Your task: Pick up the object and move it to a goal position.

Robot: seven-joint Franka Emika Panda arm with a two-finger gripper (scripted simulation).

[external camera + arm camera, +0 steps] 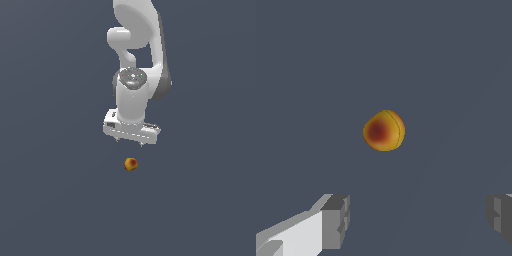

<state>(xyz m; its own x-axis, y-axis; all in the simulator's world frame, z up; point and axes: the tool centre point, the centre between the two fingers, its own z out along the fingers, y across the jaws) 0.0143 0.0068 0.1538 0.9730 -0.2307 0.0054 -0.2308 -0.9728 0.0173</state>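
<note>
The object [131, 164] is a tiny roundish yellow-orange ball with red patches, lying on the dark grey floor. In the wrist view the object [384, 130] sits mid-frame, apart from both fingers. My white gripper [130, 141] hangs just above and slightly behind the object, not touching it. Its jaws stand wide apart and hold nothing. One grey fingertip [336, 221] and the other grey fingertip [500, 216] show in the wrist view.
The white arm [137, 55] rises behind the gripper to the top of the exterior view. The floor [50, 200] is plain dark grey all around, with no other objects in view.
</note>
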